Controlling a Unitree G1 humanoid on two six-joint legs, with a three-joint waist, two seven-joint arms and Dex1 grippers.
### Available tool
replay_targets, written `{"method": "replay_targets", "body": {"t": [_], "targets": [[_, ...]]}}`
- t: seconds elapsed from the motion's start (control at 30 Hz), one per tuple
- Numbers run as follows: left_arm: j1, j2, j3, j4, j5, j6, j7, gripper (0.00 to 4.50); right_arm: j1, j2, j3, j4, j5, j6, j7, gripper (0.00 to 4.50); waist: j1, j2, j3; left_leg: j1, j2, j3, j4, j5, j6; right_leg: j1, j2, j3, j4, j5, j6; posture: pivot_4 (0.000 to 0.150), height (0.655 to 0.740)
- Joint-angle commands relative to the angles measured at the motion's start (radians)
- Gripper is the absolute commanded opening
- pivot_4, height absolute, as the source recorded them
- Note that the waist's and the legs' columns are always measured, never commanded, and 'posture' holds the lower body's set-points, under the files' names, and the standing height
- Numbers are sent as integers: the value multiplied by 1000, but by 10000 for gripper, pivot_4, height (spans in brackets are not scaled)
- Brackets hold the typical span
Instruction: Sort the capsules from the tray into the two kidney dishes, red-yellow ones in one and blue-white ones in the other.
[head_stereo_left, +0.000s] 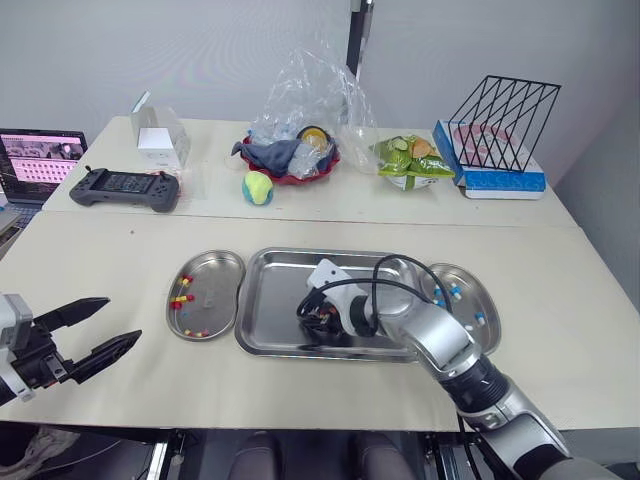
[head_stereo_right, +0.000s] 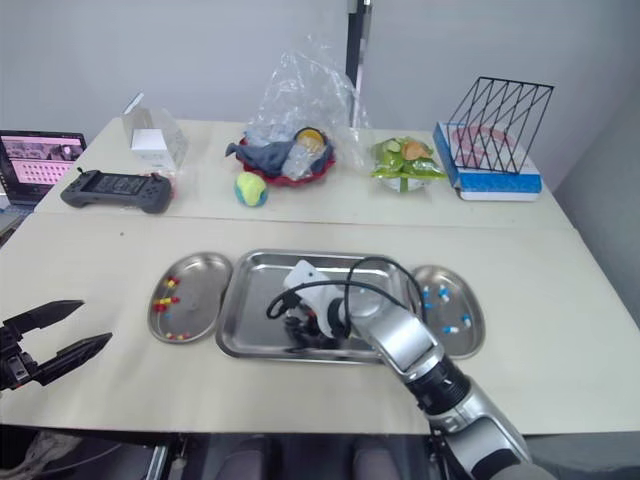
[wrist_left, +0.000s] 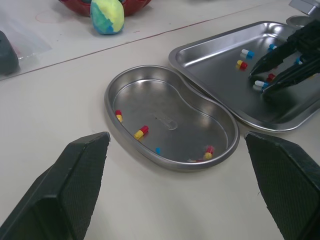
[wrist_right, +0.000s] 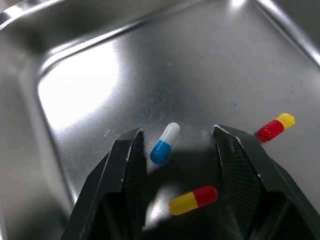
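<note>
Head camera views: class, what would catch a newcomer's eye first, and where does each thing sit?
The right end effector reaches into the steel tray at mid-table, its open fingers either side of a blue-white capsule, with red-yellow capsules close by. Flanking the tray, the left kidney dish holds sorted red-yellow capsules and the right kidney dish holds blue-white ones. The left end effector hovers open at the table's near edge.
</note>
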Motion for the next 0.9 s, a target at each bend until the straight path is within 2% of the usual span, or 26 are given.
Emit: {"method": "replay_targets", "body": {"t": [0.03, 0.1, 0.23, 0.27, 0.47, 0.53, 0.6, 0.67, 0.8, 0.9], "targets": [[-5, 17, 18, -4, -10, -3, -2, 45000, 4, 2, -6, -28, -4, 15, 3, 20627, -1, 0, 0, 0, 0, 0, 0, 0, 0, 0, 0, 0, 0, 0, 0, 1500, 7334], [-7, 17, 16, 2, -9, -4, -7, 45000, 3, 3, -6, -31, -5, 18, 3, 15327, -1, 0, 0, 0, 0, 0, 0, 0, 0, 0, 0, 0, 0, 0, 0, 1500, 7334], [-11, 15, 14, 2, -16, 6, -6, 45000, -3, 3, -7, -26, -12, 14, 4, 1588, 0, 0, 0, 0, 0, 0, 0, 0, 0, 0, 0, 0, 0, 0, 0, 1500, 7334], [-12, 15, 14, 1, -19, 10, -4, 45000, -5, 3, -8, -23, -13, 11, 5, 302, 0, 0, 0, 0, 0, 0, 0, 0, 0, 0, 0, 0, 0, 0, 0, 1500, 7334], [-36, 17, 1, 13, -24, 28, 0, 45000, -16, -11, -87, -16, 37, -32, 65, 302, 1, 0, 0, 0, 0, 0, 0, 0, 0, 0, 0, 0, 0, 0, 0, 1500, 7334], [-51, 18, -11, 26, -17, 26, 1, 45000, -21, -60, -145, 4, 52, -133, 133, 302, 3, 0, 0, 0, 0, 0, 0, 0, 0, 0, 0, 0, 0, 0, 0, 1500, 7334], [-74, 17, -24, 48, -16, 26, 3, 45000, -30, -97, -302, 56, 128, -185, 188, 302, 4, 0, 0, 0, 0, 0, 0, 0, 0, 1, 0, 0, -1, 0, 0, 1500, 7334], [-87, 19, -34, 63, -16, 22, -3, 45000, -30, -141, -389, 89, 168, -213, 233, 302, 6, 0, 0, 0, 0, 0, 0, 0, 0, 1, 0, -1, -1, 0, 0, 1500, 7334], [-116, 24, -57, 81, -15, 25, -2, 45000, -26, -220, -485, 163, 195, -263, 298, 302, 2, 0, 0, 0, 0, 0, -1, 0, 0, 1, 0, 0, -1, 0, 0, 1500, 7334], [-179, 39, -107, 135, 16, 24, 20, 45000, 6, -350, -593, 262, 188, -290, 339, 302, 6, 0, 1, 0, 0, 0, -1, 0, 0, 1, 0, 0, -1, 0, 0, 1500, 7334]]}}
